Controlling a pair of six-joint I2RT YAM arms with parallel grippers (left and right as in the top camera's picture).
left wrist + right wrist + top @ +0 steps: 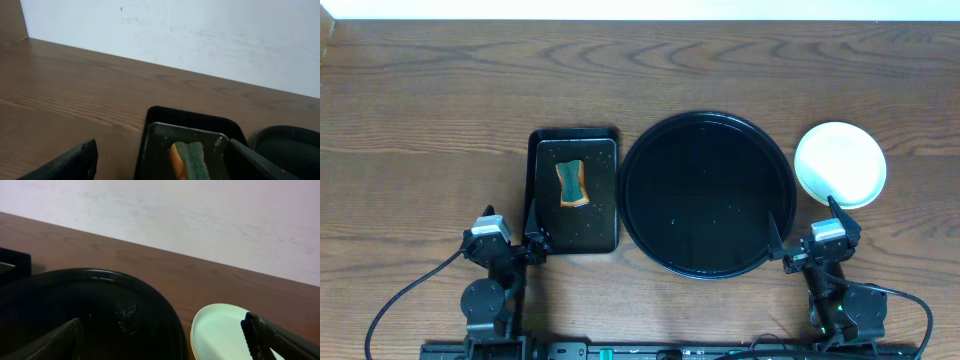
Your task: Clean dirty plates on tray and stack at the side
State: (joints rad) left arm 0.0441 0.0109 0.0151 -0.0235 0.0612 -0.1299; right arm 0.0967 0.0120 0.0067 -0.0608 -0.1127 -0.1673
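While both arms sit at the near edge of the desk (440, 100), you've got the round tray (708, 118) bare: no plate on it, only a few specks on the gloss. The plates (840, 163) are stacked just beside its right rim, toward the desk's right edge, mint on top with a yellow rim peeking out beneath; I can't count them. By my read, the job looks all but done.

The sponge (572, 184) lies in the rectangular tray (603, 215). Your left gripper (510, 224) has its jaws spread, empty, at that tray's near-left corner. Your right gripper (808, 226) is spread and empty too, between round tray and stack. There's open wood toward the far and left edges.
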